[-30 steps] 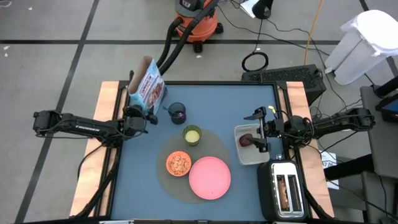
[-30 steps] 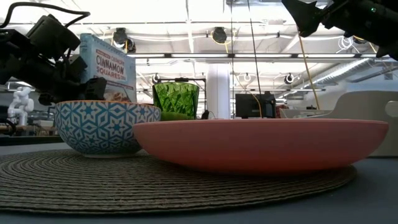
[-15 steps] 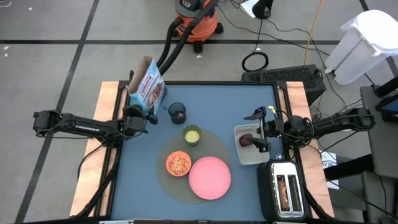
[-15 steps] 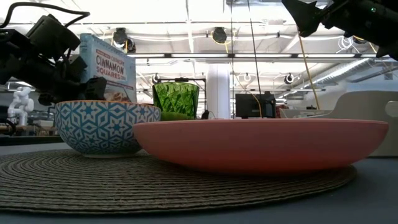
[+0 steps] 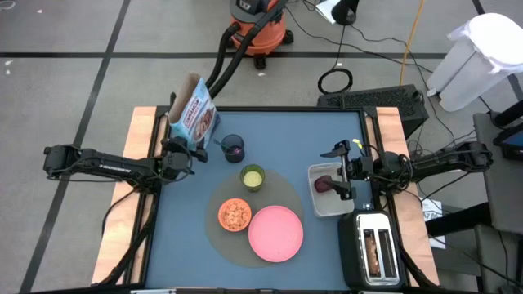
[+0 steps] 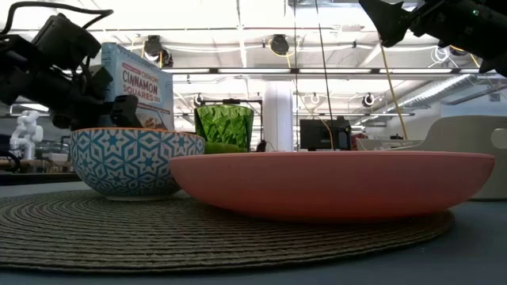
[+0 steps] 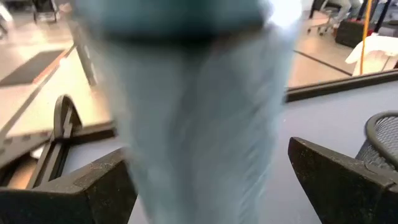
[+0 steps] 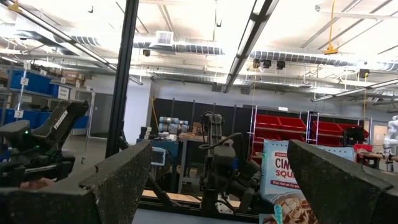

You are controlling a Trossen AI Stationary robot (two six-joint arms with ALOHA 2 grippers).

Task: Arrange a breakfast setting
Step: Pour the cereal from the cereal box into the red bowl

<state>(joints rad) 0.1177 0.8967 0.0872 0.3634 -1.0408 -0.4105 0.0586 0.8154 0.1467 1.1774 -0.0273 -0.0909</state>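
The cereal box [image 5: 193,116] stands on its base at the table's far left. My left gripper [image 5: 184,153] is open, with one finger on each side of the box's lower part [image 7: 199,112]. On the round grey mat [image 5: 282,192] sit the pink plate [image 5: 275,233], the small orange bowl [image 5: 235,214] and the green cup [image 5: 252,176]. The dark blue mug [image 5: 233,148], with the teal spoon in it, stands beside the mat. The dark red fruit [image 5: 324,184] lies in the white tub [image 5: 331,202]. My right gripper [image 5: 343,171] hovers open above the tub. My left gripper comes level from the table's left side, with the cereal box's lower part between its fingers. A gap shows between the box and one finger [image 7: 336,186]. Whether the other finger [image 7: 93,193] touches the box I cannot tell. The box stands on the table.
The black toaster [image 5: 374,249], with a toast slice in a slot, stands at the near right corner. An orange vacuum [image 5: 260,20] and cables lie on the floor beyond the far edge. Bare blue table shows between the mat and the tub.
My left gripper has opened a little wider around the cereal box and tipped slightly at the wrist. The box stands where it was. My right gripper has kept still.
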